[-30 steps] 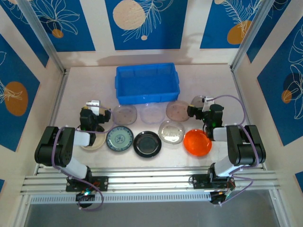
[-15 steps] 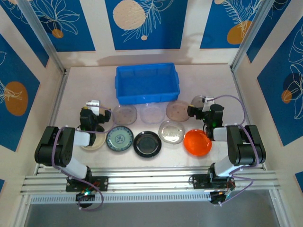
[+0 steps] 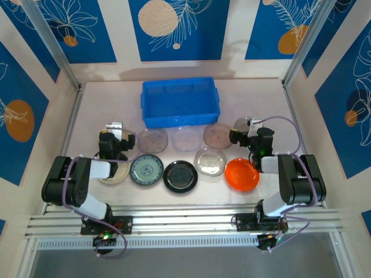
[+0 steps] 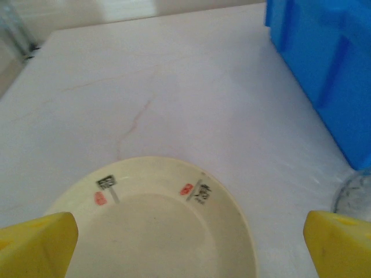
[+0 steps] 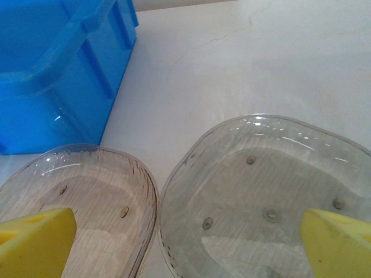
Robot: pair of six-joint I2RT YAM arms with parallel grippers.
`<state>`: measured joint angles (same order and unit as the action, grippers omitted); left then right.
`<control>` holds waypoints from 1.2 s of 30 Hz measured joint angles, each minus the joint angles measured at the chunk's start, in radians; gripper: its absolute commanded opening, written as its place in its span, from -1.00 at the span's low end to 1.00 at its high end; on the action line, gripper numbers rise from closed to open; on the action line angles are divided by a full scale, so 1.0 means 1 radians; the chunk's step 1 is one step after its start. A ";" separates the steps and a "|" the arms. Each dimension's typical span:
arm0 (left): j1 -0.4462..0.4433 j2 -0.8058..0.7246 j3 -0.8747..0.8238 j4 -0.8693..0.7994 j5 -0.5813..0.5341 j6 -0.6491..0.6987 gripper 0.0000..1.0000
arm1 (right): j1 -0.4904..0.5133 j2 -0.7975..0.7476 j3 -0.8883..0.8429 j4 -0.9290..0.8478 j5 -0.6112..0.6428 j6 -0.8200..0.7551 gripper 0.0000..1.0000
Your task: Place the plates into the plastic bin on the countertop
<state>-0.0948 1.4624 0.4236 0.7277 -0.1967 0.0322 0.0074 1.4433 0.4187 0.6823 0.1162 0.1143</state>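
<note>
Though blank from above, stamped cream plate [image 4: 156, 237] under wide-spread left gripper [image 4: 186, 246]; right gripper [image 5: 186, 243] likewise wide-spread.

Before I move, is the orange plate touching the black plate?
Apart. The top view shows a clear plate between the orange plate and the black plate.

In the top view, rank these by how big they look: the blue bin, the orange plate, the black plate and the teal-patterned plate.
1. blue bin: clearly the largest.
2. orange plate, black plate and teal-patterned plate: all three lie in the near row and look about the same width, so I would not rank them against each other.
</note>
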 measured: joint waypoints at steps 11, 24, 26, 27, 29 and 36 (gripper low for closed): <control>-0.001 -0.221 0.280 -0.473 -0.082 -0.213 0.99 | 0.019 -0.206 0.333 -0.510 0.238 0.183 0.98; -0.002 -0.253 0.486 -0.848 0.358 -0.467 0.99 | -0.264 -0.154 0.476 -0.895 0.033 0.398 0.30; -0.002 -0.253 0.505 -0.871 0.410 -0.479 0.99 | -0.287 -0.114 0.483 -0.922 0.012 0.414 0.30; -0.002 -0.253 0.512 -0.876 0.433 -0.486 0.98 | -0.292 -0.088 0.484 -0.936 0.004 0.421 0.30; -0.002 -0.253 0.520 -0.879 0.466 -0.498 0.96 | -0.297 -0.043 0.484 -0.958 -0.011 0.431 0.27; -0.002 -0.230 0.524 -0.882 0.531 -0.514 0.89 | -0.298 0.061 0.483 -0.960 -0.050 0.468 -0.14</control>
<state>-0.0971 1.2324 0.9474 -0.1547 0.3347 -0.4816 -0.2905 1.5047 0.9012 -0.2779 0.0658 0.5823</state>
